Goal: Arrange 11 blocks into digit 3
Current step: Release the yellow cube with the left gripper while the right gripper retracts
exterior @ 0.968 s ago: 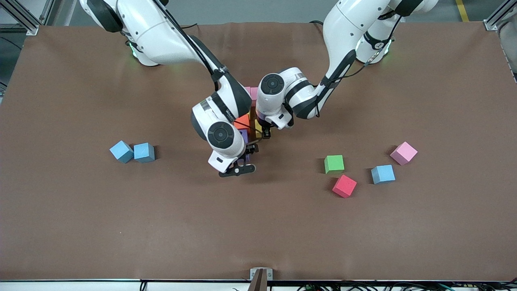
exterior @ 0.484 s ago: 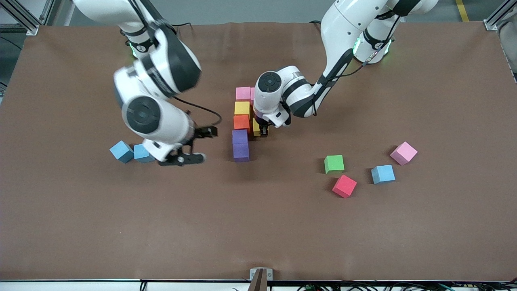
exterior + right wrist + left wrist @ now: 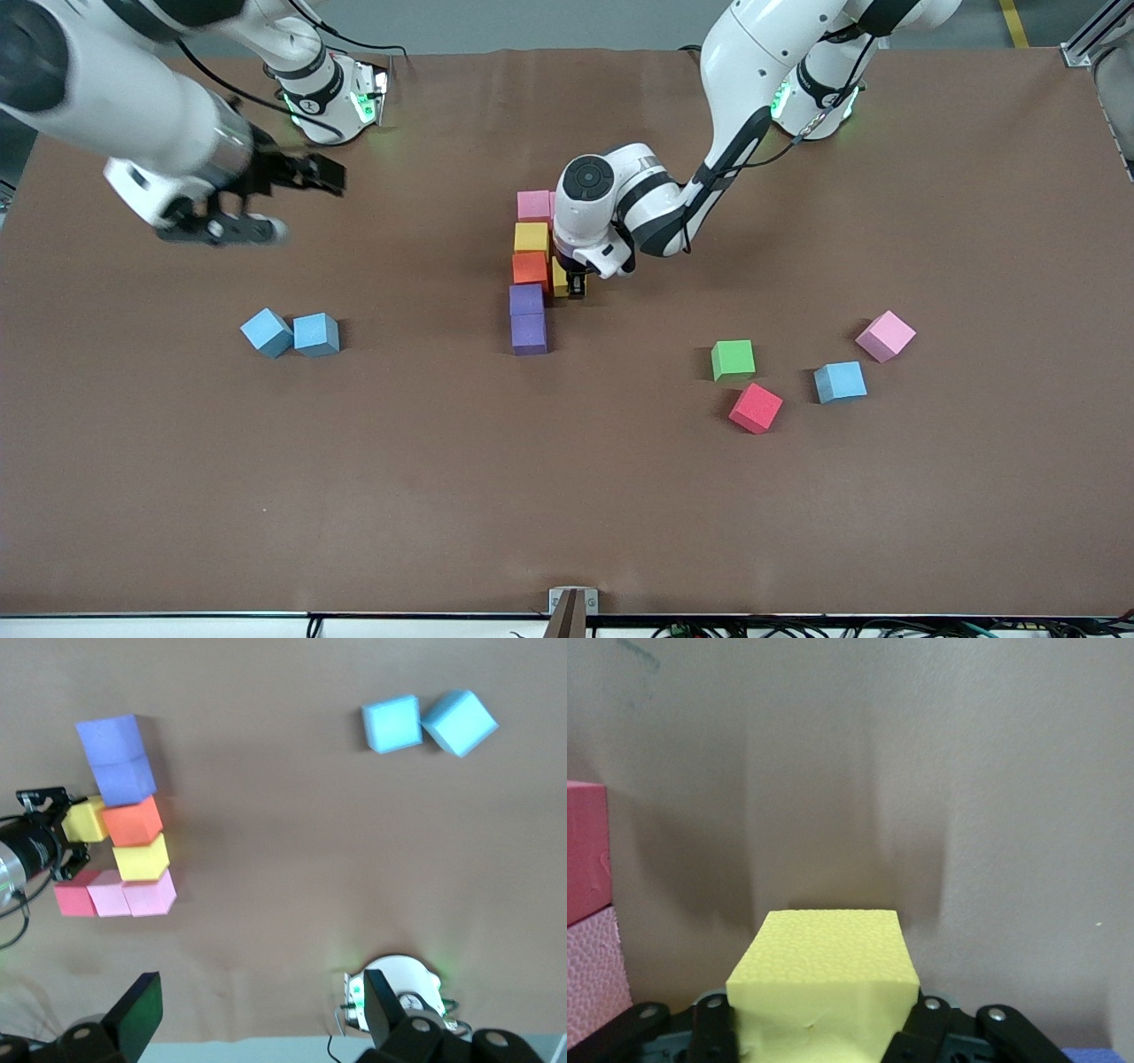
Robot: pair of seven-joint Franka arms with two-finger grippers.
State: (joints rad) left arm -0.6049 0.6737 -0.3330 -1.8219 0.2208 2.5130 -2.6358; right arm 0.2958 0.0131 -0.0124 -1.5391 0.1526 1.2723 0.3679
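Partly built digit 3 (image 3: pixel 532 270) at mid-table: a column running toward the front camera of one pink block (image 3: pixel 533 205), one yellow block (image 3: pixel 532 237), one orange block (image 3: pixel 530 268) and two purple blocks (image 3: pixel 528 318), each touching the next. The right wrist view shows the top bar complete, the pink block joined by a second pink block (image 3: pixel 109 893) and a red block (image 3: pixel 73 900) toward the left arm's end; both are hidden under the left arm in the front view. Left gripper (image 3: pixel 574 285): low at the table beside the orange block, on the side toward the left arm's end, fingers closed on a second yellow block (image 3: pixel 824 979); whether that block rests fully on the table or touches the orange one cannot be told for certain. Right gripper (image 3: pixel 266 202): raised over bare table near the right arm's base, fingers spread wide, holding nothing. Loose blocks, right arm's end: two light blue blocks (image 3: pixel 290 333), touching each other. Loose blocks, left arm's end: one green block (image 3: pixel 733 359); one red block (image 3: pixel 756 408) just beside it and nearer the front camera; one light blue block (image 3: pixel 839 381); one pink block (image 3: pixel 885 335), tilted relative to the others, farther from the camera.
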